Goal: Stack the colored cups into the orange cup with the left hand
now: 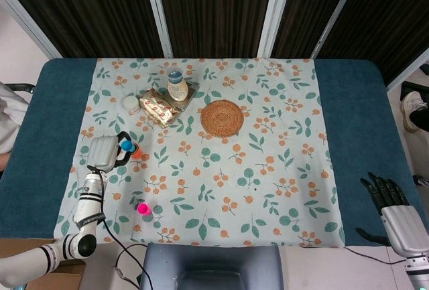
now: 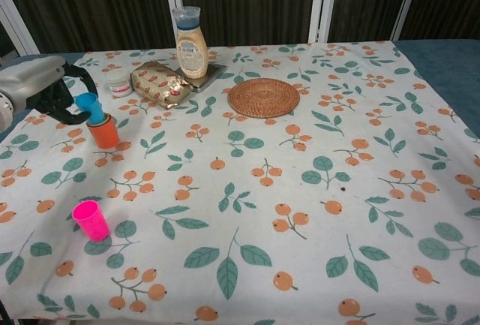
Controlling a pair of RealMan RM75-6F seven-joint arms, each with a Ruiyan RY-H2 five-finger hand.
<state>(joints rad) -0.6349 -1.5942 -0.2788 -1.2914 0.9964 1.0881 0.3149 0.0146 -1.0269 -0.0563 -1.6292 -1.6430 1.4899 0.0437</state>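
Observation:
The orange cup (image 2: 105,133) (image 1: 136,150) stands upright on the left part of the cloth. A blue cup (image 2: 91,106) (image 1: 125,145) sits partly down in its mouth, tilted a little, and my left hand (image 2: 43,88) (image 1: 104,151) still holds it between its dark fingers. The pink cup (image 2: 91,220) (image 1: 142,208) stands alone near the front left edge. My right hand (image 1: 397,218) hovers over the table at the lower right with fingers spread and nothing in it; the chest view does not show it.
A sauce bottle (image 2: 190,43) and a snack packet (image 2: 159,82) sit at the back left beside a small white jar (image 2: 117,82). A round woven mat (image 2: 263,97) lies in the middle back.

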